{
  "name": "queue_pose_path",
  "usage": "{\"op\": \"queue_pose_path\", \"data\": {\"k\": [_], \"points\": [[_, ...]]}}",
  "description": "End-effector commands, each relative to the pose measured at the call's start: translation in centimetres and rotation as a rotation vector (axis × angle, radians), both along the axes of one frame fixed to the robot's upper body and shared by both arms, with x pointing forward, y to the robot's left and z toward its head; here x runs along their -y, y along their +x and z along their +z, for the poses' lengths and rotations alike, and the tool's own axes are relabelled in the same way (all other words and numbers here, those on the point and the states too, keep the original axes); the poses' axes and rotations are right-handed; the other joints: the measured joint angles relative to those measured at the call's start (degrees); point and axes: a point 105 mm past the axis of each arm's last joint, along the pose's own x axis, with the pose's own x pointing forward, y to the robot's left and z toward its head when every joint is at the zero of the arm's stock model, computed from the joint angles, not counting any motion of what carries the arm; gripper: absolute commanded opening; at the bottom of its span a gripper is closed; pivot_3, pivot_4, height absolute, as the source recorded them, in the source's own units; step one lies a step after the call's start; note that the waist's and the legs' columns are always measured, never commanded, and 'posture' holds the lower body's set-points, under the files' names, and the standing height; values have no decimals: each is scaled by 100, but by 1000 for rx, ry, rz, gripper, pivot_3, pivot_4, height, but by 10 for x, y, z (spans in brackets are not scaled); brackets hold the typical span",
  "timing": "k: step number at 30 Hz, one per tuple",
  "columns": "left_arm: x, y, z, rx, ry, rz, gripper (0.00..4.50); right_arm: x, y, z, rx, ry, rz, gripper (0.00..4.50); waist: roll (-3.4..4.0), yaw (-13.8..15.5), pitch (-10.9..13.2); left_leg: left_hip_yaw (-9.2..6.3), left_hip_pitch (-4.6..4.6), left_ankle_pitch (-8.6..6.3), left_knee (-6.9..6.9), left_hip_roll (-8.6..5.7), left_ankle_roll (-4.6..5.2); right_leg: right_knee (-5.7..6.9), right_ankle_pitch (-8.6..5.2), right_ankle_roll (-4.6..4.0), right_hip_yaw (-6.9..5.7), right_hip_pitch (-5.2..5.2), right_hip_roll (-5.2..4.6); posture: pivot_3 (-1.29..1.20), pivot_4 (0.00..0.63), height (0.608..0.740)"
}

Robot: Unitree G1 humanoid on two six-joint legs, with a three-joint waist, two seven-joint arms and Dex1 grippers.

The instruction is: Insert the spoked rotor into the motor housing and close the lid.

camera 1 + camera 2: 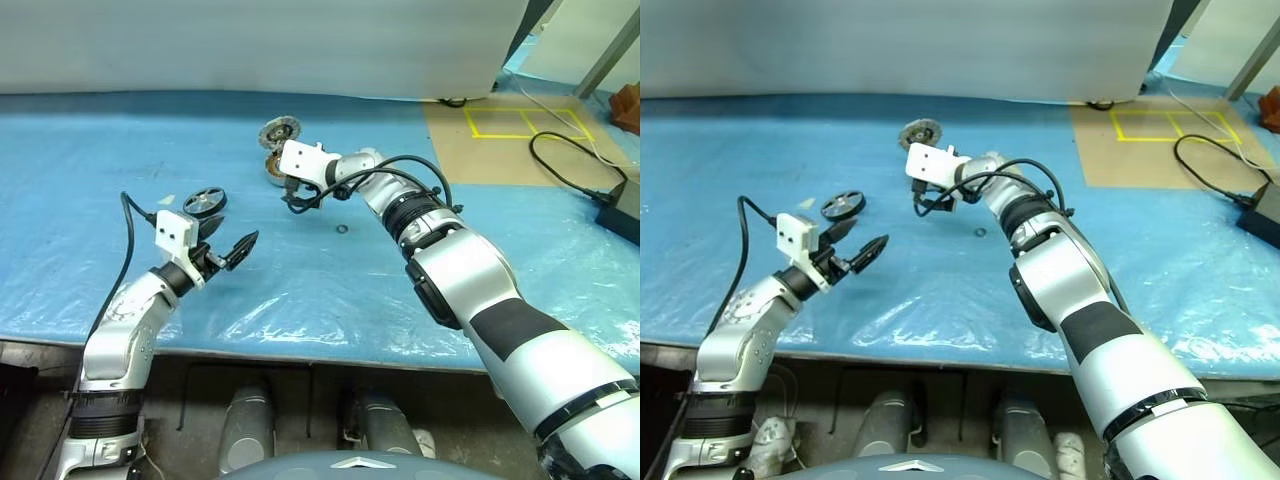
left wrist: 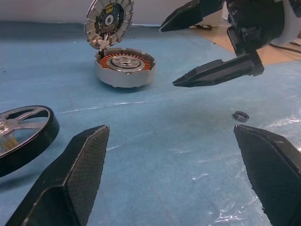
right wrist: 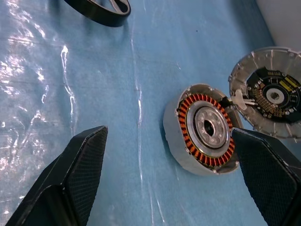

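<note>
While both arms hang over the blue sheet, this is how things lie:

Table [image 1: 120, 130]: covered in a wrinkled blue plastic sheet, with a bare brown patch marked by yellow tape at the far right corner.

Motor housing [image 3: 203, 129]: sits flat on the sheet toward the far middle of the table, open at the top, its ring of copper-brown windings plain to see around a silver centre.

Lid [image 3: 269, 98]: not on the housing; it stands tipped up just behind it, touching or nearly touching its rim, inner face with dark circuit parts turned outward.

Spoked rotor [image 1: 204, 202]: lies flat on the sheet, well apart from the housing, on the robot's left and just beyond the left claw.

Small ring [image 1: 342, 229]: a tiny metal ring lies alone on the sheet, between the rotor and the right arm.

Left gripper [image 1: 231, 243]: released, fingers spread wide, grasping nothing, hovering near the rotor without touching it.

Right gripper [image 2: 197, 47]: released too, fingers wide apart and empty, poised beside the housing and angled down toward it.

Cable and black box [image 1: 622, 205]: lie at the far right edge.
</note>
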Motion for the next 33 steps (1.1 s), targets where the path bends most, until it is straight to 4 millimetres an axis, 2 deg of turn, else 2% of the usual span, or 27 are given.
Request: {"op": "queue_pose_path", "data": {"k": [1,16,25,28,31,33], "points": [[-1,-5,14,52,-2,11,4500,-2,5,15,39,38,-38,4457,0,-1,0,0,0,0,0,0,0,0,0,0,0,0,0,0,150,740],[3,-36,-1,-4,-22,73,4500,-15,1,3,31,19,-44,4457,5,-14,3,2,3,-9,0,3,-18,0,0,-1,1,2,3,0,150,740],[-1,-39,12,10,-34,95,4500,-25,0,15,39,88,-42,4457,7,-14,4,3,5,-10,-1,3,-23,1,0,0,1,2,3,0,150,740],[-13,-34,21,31,-95,143,4500,-24,-1,12,52,42,-24,4457,8,-16,5,3,5,-10,-1,3,-23,1,0,0,1,2,4,0,150,740],[-34,-19,26,52,-99,207,4500,-23,2,20,63,69,-40,4457,10,-10,6,3,8,-8,-1,4,-28,6,0,-1,1,2,4,0,150,740],[-36,-9,31,70,-79,195,4500,-22,4,28,75,93,-55,4457,13,-4,8,3,14,-7,-1,3,-29,9,0,-1,2,6,4,0,150,740]]}}
